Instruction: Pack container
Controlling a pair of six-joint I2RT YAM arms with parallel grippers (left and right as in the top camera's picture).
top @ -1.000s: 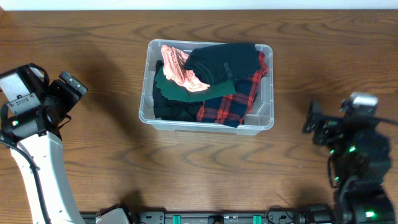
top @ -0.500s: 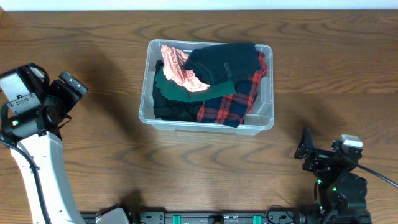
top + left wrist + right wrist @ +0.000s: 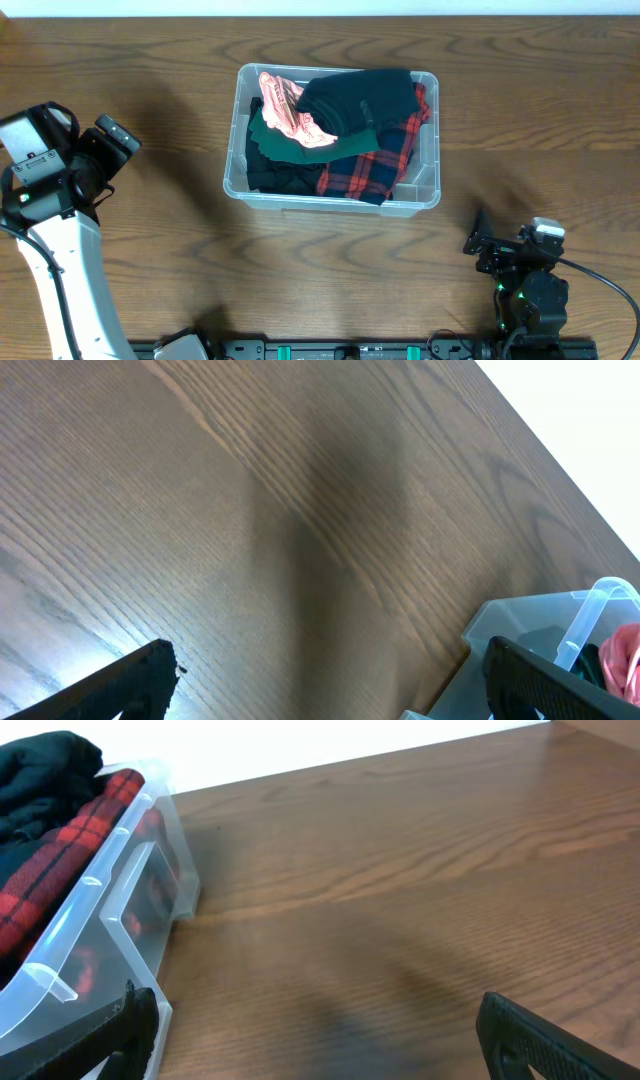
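The clear plastic container (image 3: 432,190) stands at the table's middle back, filled with clothes: a black garment (image 3: 360,100), a red and navy plaid one (image 3: 375,165), a green one (image 3: 290,150) and a pink one (image 3: 285,110). Its corner shows in the left wrist view (image 3: 520,620) and its side in the right wrist view (image 3: 90,950). My left gripper (image 3: 118,138) is open and empty at the far left, well away from the container. My right gripper (image 3: 478,243) is open and empty, low at the front right, short of the container's near right corner.
The wooden table (image 3: 330,280) is bare around the container. The arm bases and a black rail (image 3: 350,350) lie along the front edge.
My right arm has pulled back from beside the container toward the front right edge and lowered. The left arm and the container's contents have not moved.
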